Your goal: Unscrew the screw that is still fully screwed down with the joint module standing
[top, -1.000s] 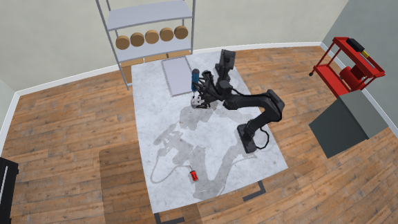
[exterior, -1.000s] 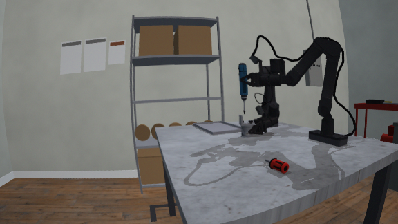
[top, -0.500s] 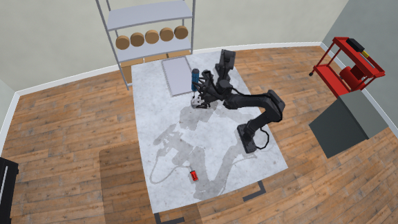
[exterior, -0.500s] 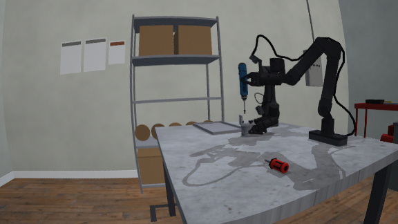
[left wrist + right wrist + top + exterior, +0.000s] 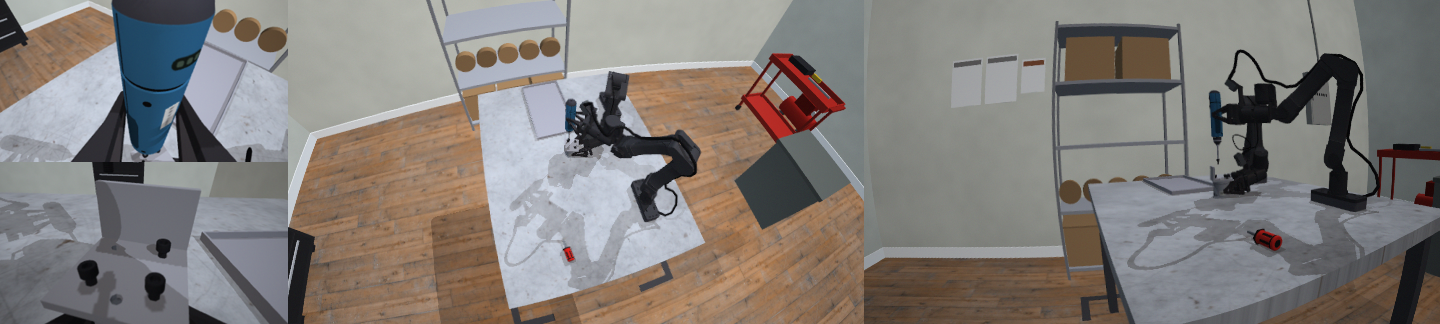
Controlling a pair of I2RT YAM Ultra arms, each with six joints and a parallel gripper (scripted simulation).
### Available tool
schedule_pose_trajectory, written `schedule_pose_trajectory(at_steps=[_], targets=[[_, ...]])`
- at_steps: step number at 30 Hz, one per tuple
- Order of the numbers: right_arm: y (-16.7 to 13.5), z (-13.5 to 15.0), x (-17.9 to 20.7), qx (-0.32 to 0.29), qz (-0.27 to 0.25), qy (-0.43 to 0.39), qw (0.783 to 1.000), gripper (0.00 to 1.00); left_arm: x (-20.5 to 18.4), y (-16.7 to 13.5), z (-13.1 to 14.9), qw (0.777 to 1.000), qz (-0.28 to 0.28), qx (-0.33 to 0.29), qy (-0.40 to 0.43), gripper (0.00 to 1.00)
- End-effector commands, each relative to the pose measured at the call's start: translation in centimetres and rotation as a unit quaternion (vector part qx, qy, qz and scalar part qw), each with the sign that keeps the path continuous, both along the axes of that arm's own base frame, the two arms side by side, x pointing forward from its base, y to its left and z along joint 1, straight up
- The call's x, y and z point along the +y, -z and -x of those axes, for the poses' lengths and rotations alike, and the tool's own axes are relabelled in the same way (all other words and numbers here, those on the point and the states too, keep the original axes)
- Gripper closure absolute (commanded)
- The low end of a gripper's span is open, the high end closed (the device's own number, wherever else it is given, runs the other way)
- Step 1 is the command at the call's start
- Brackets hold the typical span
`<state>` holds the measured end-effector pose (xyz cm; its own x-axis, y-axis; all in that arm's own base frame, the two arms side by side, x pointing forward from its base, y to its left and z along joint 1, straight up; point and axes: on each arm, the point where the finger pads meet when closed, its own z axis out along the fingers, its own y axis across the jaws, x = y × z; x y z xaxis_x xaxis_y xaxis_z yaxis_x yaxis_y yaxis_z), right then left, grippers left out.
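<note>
The left fingers (image 5: 578, 120) (image 5: 1223, 112) grip the electric screwdriver (image 5: 570, 116) (image 5: 1214, 119) (image 5: 155, 61), near-vertical, bit above the bracket (image 5: 572, 145) (image 5: 1212, 173) (image 5: 148, 212) (not touching); the right fingers (image 5: 1232, 190) grip the joint module (image 5: 1218, 190).

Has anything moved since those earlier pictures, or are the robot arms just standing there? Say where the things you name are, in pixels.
Nothing has visibly changed. The blue screwdriver (image 5: 570, 116) (image 5: 1216, 115) (image 5: 155, 61) is upright in one hand (image 5: 1220, 114), its tip above the bracket (image 5: 1212, 173) (image 5: 148, 216), and the red screwdriver (image 5: 569, 254) (image 5: 1268, 239) lies where it did.
</note>
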<state>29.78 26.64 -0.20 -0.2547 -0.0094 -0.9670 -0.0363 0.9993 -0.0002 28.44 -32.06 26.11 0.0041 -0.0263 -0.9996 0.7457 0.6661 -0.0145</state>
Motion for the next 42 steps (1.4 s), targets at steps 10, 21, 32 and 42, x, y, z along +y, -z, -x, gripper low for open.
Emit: schedule_pose_trajectory(at_steps=[10, 21, 32, 42], targets=[[-0.3, -0.1, 0.1, -0.003, -0.005, 0.001, 1.000, 0.41, 0.3, -5.5, 0.8, 0.997, 0.055, -0.051, 0.002, 0.58], [-0.3, -0.1, 0.1, -0.003, -0.005, 0.001, 1.000, 0.41, 1.1, -5.4, 1.3, 0.997, 0.054, -0.051, 0.001, 0.58], [-0.3, -0.1, 0.1, -0.003, -0.005, 0.001, 1.000, 0.41, 2.1, -4.3, 2.2, 0.998, 0.046, -0.044, 0.001, 0.58], [-0.3, -0.1, 0.1, -0.003, -0.005, 0.001, 1.000, 0.41, 2.6, -3.6, 2.8, 0.998, 0.040, -0.039, 0.002, 0.58]])
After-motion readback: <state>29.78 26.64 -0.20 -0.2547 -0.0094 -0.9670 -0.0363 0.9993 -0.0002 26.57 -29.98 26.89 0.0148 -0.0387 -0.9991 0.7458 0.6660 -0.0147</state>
